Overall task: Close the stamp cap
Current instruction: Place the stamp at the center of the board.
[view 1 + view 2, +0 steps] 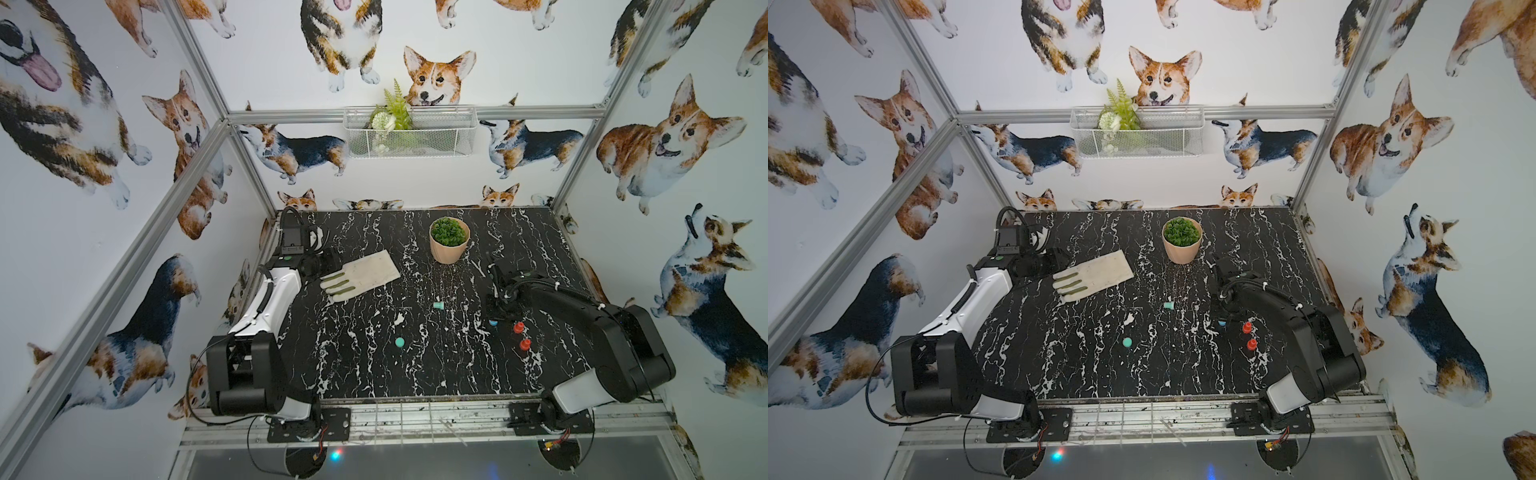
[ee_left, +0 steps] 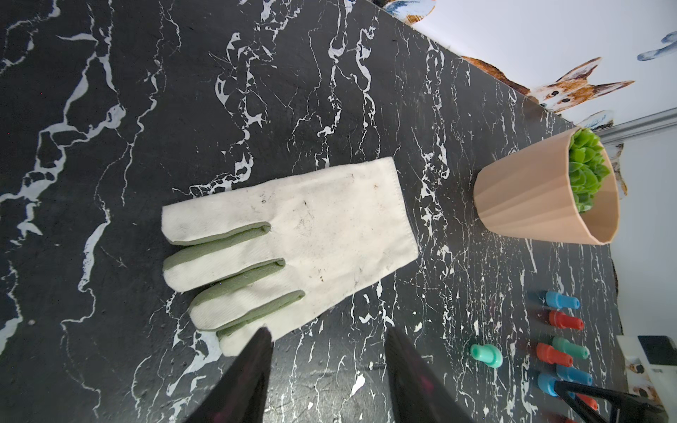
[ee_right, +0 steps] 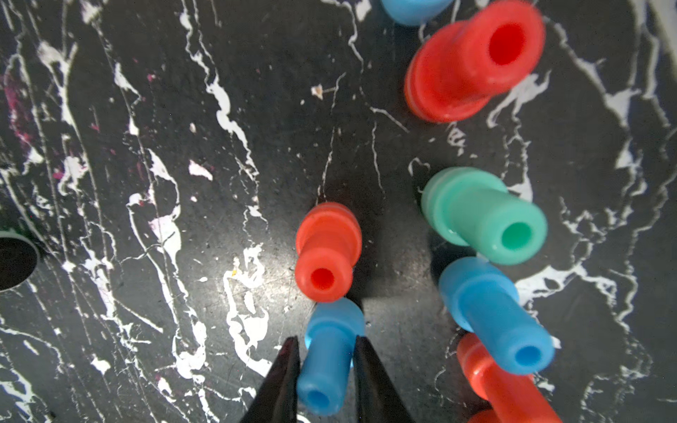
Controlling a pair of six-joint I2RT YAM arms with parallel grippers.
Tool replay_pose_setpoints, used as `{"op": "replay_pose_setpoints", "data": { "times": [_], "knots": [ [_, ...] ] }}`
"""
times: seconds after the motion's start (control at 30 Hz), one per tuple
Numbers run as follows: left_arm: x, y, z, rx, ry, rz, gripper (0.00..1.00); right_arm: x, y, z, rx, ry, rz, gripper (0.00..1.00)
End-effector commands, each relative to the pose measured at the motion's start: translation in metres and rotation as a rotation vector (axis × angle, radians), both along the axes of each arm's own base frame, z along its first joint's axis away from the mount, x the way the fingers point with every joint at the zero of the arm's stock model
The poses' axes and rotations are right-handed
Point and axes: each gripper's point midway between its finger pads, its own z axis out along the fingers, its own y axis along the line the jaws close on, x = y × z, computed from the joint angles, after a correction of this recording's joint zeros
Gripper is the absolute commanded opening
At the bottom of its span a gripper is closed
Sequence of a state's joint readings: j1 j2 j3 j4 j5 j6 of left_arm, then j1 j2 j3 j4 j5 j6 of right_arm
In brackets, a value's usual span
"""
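The table point(image 1: 374, 374) has a black marble pattern with white veins. At its left edge lies the left arm point(image 1: 270, 299), which has a white shell and black joints. The left jaws are spread wide with nothing between them. One tip sits over the outermost finger of the glove point(image 2: 293, 234); contact cannot be told. The glove is flat off-white cloth with green side panels, lightly soiled, its fingers toward the left arm.

Right of the glove and nearer the front, the stamp cap point(image 1: 399, 342), a small round teal plastic piece, sits alone on the table. Farther right and back is a teal stamp point(image 1: 439, 306), short and flanged, well apart from the cap. Behind it stands a ribbed beige pot point(image 1: 449, 247) holding a green succulent.

At the right, smooth plastic stamps with hollow stems stand on their wide bases. The right arm point(image 1: 561, 297) hides part of this cluster in both top views. The right jaws pinch the stem of a blue stamp point(image 3: 322, 370), one black tip against each side. A red stamp point(image 3: 326, 252) stands just beside it, with a green stamp point(image 3: 483, 216) nearby.
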State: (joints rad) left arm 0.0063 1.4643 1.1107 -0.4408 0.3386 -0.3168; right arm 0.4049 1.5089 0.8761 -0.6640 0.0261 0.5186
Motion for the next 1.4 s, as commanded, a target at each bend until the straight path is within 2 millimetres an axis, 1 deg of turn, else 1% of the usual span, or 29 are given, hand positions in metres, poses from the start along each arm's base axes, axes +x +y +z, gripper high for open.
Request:
{"op": "replay_pose_setpoints", "data": {
  "times": [0.0, 0.13, 0.2, 0.33, 0.43, 0.57, 0.8, 0.93, 1.1, 1.27, 1.37],
  "knots": [
    [0.003, 0.000, 0.006, 0.003, -0.025, -0.003, 0.53, -0.002, -0.002, -0.002, -0.008, 0.004, 0.001, 0.18],
    [0.004, 0.000, 0.006, 0.003, -0.025, -0.003, 0.53, -0.002, -0.002, -0.001, -0.010, 0.005, 0.002, 0.08],
    [0.004, 0.001, 0.005, 0.003, -0.024, -0.002, 0.53, -0.002, -0.003, -0.001, -0.014, 0.007, 0.003, 0.09],
    [0.004, 0.001, 0.005, 0.003, -0.024, -0.003, 0.53, -0.001, -0.004, 0.002, -0.023, 0.003, 0.003, 0.25],
    [0.004, 0.001, 0.005, 0.003, -0.024, -0.002, 0.53, -0.001, -0.004, 0.004, -0.025, -0.002, 0.003, 0.30],
    [0.004, 0.001, 0.005, 0.003, -0.024, -0.003, 0.53, 0.000, -0.005, 0.005, -0.026, -0.003, 0.004, 0.30],
    [0.004, 0.001, 0.006, 0.003, -0.024, -0.003, 0.53, -0.001, -0.008, 0.006, -0.043, -0.002, 0.004, 0.17],
    [0.004, 0.001, 0.006, 0.002, -0.024, -0.002, 0.53, 0.000, -0.010, 0.007, -0.058, 0.000, 0.005, 0.15],
    [0.004, 0.001, 0.005, 0.002, -0.021, -0.001, 0.53, 0.000, -0.011, 0.003, -0.072, 0.015, 0.010, 0.18],
    [0.004, 0.001, 0.005, 0.000, -0.023, -0.002, 0.53, -0.002, -0.011, -0.003, -0.077, 0.038, 0.015, 0.23],
    [0.004, 0.001, 0.004, 0.000, -0.020, -0.002, 0.53, -0.003, -0.009, -0.005, -0.070, 0.048, 0.016, 0.29]
  ]
}}
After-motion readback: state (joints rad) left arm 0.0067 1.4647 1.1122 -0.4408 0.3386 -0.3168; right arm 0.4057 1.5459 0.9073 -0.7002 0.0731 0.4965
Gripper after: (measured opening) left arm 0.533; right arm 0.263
